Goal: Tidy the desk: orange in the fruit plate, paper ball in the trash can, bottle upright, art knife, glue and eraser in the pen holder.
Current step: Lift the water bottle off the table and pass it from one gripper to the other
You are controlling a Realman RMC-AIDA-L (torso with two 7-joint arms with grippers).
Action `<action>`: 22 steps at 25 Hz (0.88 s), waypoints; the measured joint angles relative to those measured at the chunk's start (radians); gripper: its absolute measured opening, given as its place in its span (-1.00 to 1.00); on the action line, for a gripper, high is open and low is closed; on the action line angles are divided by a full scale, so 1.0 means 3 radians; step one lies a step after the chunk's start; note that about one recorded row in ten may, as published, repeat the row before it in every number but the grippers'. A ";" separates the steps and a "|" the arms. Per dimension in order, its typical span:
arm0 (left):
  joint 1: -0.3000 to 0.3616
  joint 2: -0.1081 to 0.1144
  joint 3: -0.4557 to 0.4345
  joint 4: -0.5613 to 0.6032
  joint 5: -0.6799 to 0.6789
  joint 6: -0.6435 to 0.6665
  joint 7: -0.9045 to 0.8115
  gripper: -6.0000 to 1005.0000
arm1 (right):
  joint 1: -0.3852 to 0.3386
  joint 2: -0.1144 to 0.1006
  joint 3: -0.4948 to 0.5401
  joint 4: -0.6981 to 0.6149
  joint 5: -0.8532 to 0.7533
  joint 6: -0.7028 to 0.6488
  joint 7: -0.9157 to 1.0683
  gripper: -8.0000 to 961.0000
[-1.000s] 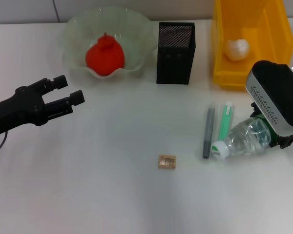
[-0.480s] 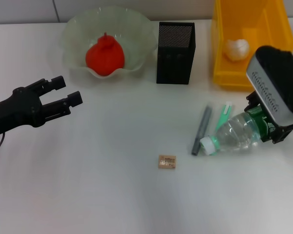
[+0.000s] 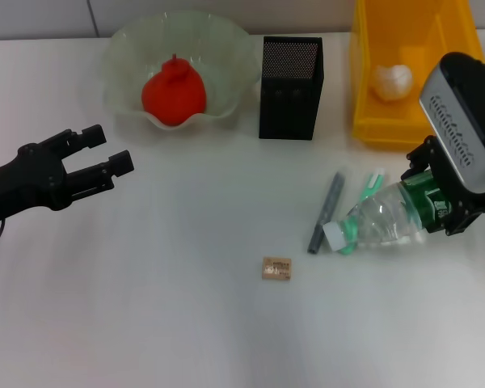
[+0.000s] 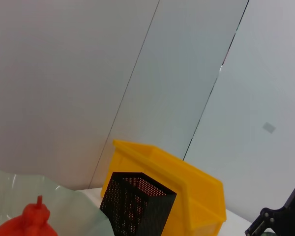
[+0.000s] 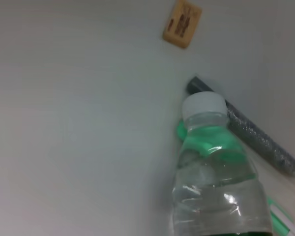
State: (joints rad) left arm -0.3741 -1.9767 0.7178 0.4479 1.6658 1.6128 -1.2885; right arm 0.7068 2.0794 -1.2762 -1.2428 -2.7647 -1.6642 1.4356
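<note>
Currently the right pincer (image 3: pixel 436 212) is clamping the bottle (image 3: pixel 384 222), lying tilted near the surface's right edge, cap beside a grey pen (image 3: pixel 326 212). Left pincer (image 3: pixel 109 151), fingers apart, is hovering near the left edge.

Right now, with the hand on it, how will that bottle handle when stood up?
The bottle looks mostly full of water, so it probably has some weight. Its round, clear body could slip or roll if the right hand loosens. Narrow and tall, it may tip once upright, and the grey pen lies close by its cap.
</note>
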 joint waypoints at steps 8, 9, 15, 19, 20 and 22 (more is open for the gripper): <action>0.0002 0.0019 0.0000 -0.0011 0.0000 0.0027 0.0003 0.58 | -0.0003 -0.0012 0.0391 -0.0137 0.0230 -0.0296 -0.0049 0.58; 0.0002 0.0019 0.0000 -0.0011 0.0000 0.0027 0.0003 0.58 | -0.0003 -0.0012 0.0391 -0.0137 0.0230 -0.0296 -0.0049 0.58; 0.0005 0.0016 -0.0012 -0.0015 0.0000 0.0074 0.0005 0.58 | -0.0009 -0.0020 0.0628 -0.0166 0.0325 -0.0433 -0.0085 0.58; 0.0011 0.0001 -0.0096 -0.0016 0.0000 0.0116 0.0009 0.57 | -0.0019 -0.0059 0.0926 -0.0200 0.0548 -0.0586 -0.0143 0.58; 0.0012 -0.0003 -0.0119 -0.0017 0.0000 0.0129 0.0010 0.57 | -0.0021 -0.0073 0.1029 -0.0200 0.0624 -0.0626 -0.0160 0.58; 0.0015 -0.0015 -0.0202 -0.0020 -0.0001 0.0192 0.0010 0.57 | -0.0035 -0.0099 0.1243 -0.0185 0.0793 -0.0674 -0.0197 0.58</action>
State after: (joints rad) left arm -0.3696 -1.9811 0.6571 0.4419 1.6656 1.6704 -1.2854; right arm 0.6964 2.0496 -0.9033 -1.2981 -2.5266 -1.8664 1.3764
